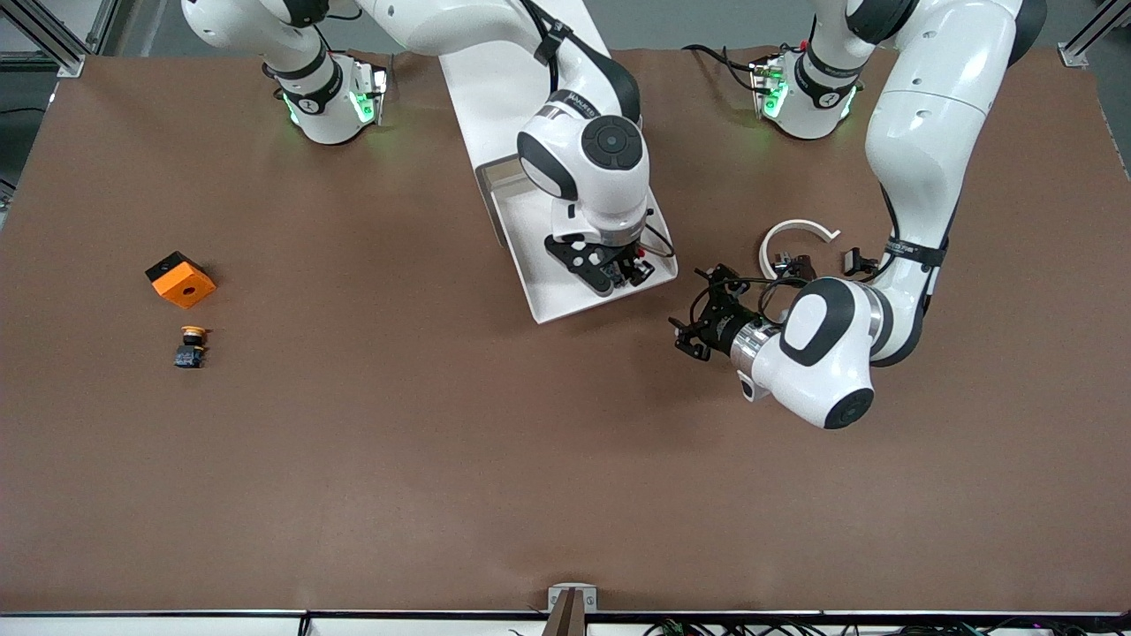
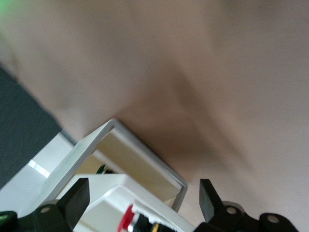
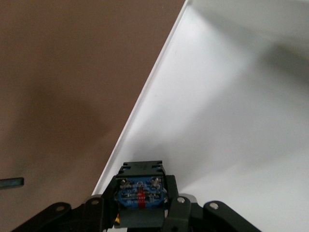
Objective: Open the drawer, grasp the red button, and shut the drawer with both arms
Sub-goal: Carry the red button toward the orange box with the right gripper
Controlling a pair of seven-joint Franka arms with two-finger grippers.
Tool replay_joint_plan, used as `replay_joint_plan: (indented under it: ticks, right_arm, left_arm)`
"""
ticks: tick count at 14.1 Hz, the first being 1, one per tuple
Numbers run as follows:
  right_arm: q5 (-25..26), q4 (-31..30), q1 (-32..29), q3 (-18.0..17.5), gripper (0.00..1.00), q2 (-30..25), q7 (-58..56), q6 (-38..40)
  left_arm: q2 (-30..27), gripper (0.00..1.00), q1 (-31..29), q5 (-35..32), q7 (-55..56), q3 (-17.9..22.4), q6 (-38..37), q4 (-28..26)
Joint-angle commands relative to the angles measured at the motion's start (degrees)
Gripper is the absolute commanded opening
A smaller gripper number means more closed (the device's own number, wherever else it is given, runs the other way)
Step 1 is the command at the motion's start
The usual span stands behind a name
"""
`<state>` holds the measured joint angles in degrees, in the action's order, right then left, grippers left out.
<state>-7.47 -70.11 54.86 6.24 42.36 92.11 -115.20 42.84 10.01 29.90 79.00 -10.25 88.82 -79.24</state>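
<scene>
The button (image 3: pixel 140 199) was held in the right gripper (image 1: pixel 616 273) over the open drawer (image 1: pixel 552 305) at frame centre. It was best lifted straight up, clear of the rim. The left gripper (image 1: pixel 698 331), spread wide, waited right of the drawer.

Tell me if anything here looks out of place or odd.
Nothing is spilled or broken. The drawer stands pulled open with the right gripper inside it, shut on a button. A loose white ring lies on the table by the left gripper, which is open.
</scene>
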Motion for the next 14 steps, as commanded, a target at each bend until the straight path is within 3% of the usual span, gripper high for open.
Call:
replay_joint_plan:
  ticks: [1, 6, 8, 11, 14]
  right_arm:
    - [0.18, 5.31, -4.65, -1.23, 0.00, -1.31, -1.06, 7.06]
    - [-3.60, 6.66, -14.93, -1.15, 0.00, -7.54, -18.06, 16.74]
    - [-3.60, 5.52, -18.89, -1.06, 0.00, -9.83, -28.08, 21.13]
    - [-3.43, -2.79, -24.69, -0.88, 0.00, -15.79, -41.00, 21.25]
    - [-3.43, -14.14, -30.32, -0.79, 0.00, -22.74, -52.62, 16.34]
  left_arm:
    - [-3.64, 1.00, 0.71, -4.57, -6.29, -0.12, 4.24, -0.83]
    - [-7.50, 1.00, 2.20, -17.58, -16.67, -0.91, 13.45, -1.44]
    - [-10.39, 1.00, 2.82, -20.84, -17.12, -1.00, 19.51, -4.15]
    - [-12.79, 1.00, 3.79, -21.29, -24.38, -1.52, 27.44, -8.03]
    - [-12.35, 1.00, 5.62, -25.30, -30.91, -1.70, 27.98, -7.69]
